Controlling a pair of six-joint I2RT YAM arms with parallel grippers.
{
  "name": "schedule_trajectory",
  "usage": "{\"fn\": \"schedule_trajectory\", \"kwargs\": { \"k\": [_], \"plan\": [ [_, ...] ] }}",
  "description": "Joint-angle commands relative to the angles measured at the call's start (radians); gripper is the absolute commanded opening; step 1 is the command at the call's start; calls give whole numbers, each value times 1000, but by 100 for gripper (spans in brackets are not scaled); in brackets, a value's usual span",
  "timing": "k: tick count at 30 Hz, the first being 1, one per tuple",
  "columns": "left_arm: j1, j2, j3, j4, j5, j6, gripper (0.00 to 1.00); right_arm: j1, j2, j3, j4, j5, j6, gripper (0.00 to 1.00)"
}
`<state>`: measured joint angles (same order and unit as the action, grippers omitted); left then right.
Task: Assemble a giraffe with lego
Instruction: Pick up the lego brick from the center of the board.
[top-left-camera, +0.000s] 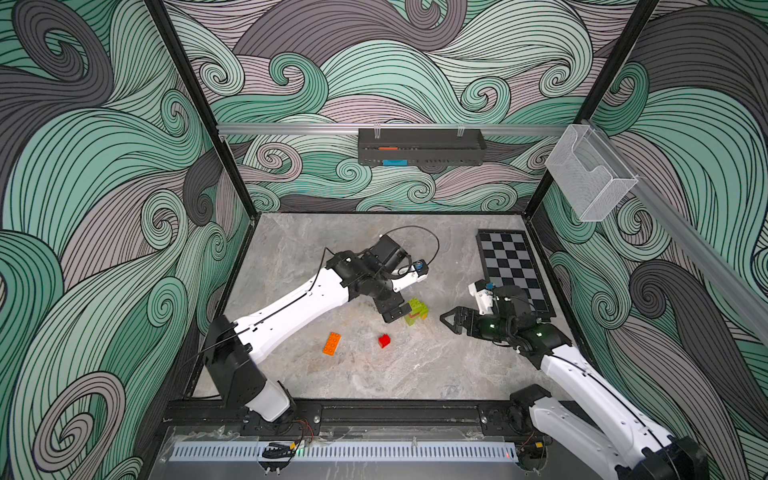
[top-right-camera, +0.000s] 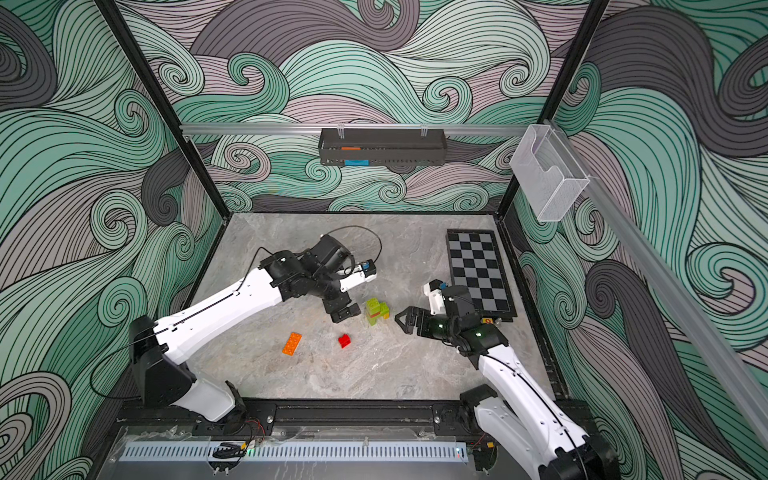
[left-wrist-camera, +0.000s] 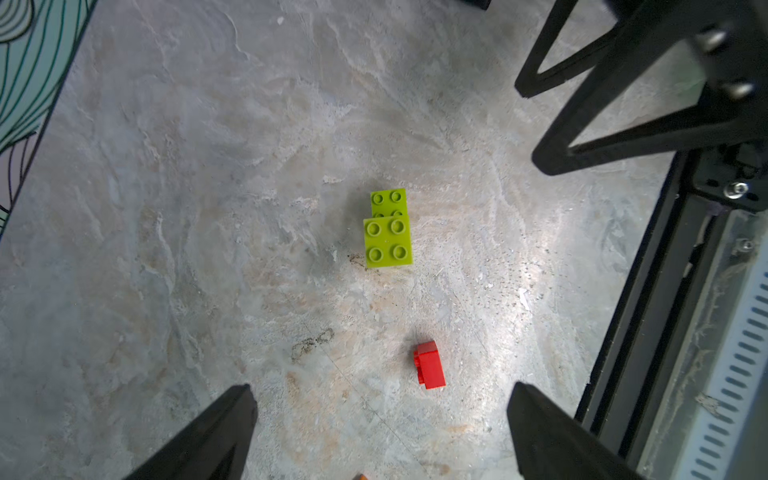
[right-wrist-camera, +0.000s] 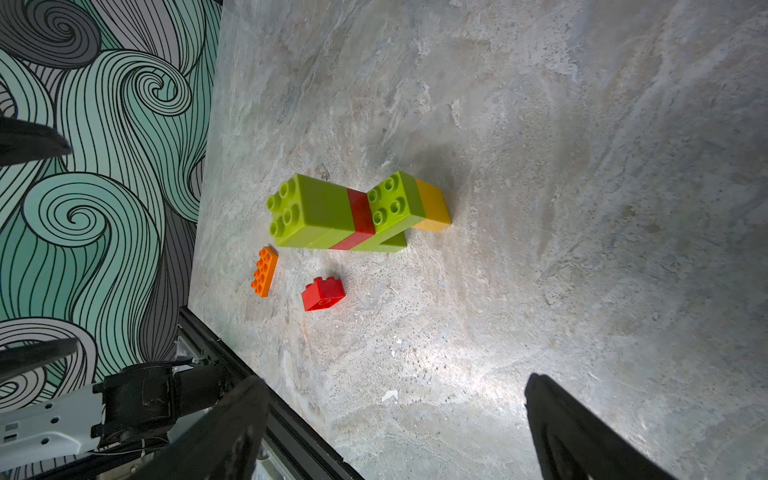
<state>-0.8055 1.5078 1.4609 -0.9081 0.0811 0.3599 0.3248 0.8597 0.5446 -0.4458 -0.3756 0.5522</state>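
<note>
Giraffe (right-wrist-camera: 324, 216) stands half built: tall lime column with one red band, beside a shorter lime-on-yellow leg. Left gripper (left-wrist-camera: 382, 390) and right gripper (right-wrist-camera: 397, 379) both spread wide, empty.

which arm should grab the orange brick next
Left, likely: the orange brick lies toward its base, the open left fingers are nearer it, and the right fingers sit beyond the giraffe.

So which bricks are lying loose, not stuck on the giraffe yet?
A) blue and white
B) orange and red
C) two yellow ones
B: the long orange brick and the red brick lie apart from the giraffe, joined to nothing.
</note>
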Motion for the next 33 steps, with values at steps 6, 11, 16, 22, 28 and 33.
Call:
{"fn": "schedule_trajectory", "kwargs": {
  "k": [6, 11, 16, 22, 28, 33],
  "plan": [
    [206, -164, -242, -73, 132, 123, 99, -6, -7, 36, -44, 6, -46, 99],
    [288, -253, -438, -38, 55, 124, 99, -6, 1, 40, -44, 15, -59, 99],
    [308, -244, -602, 54, -47, 121, 98, -6, 17, 52, -44, 13, -63, 99],
    [310, -179, -687, 146, -69, 69, 98, -6, -12, 61, -64, 19, -67, 99],
    [309, -97, -701, 202, -122, 50, 93, -6, -29, 63, -74, 27, -74, 99],
    [309, -43, -714, 240, -147, 46, 86, -7, -33, 65, -76, 24, -80, 99]
  ]
}}
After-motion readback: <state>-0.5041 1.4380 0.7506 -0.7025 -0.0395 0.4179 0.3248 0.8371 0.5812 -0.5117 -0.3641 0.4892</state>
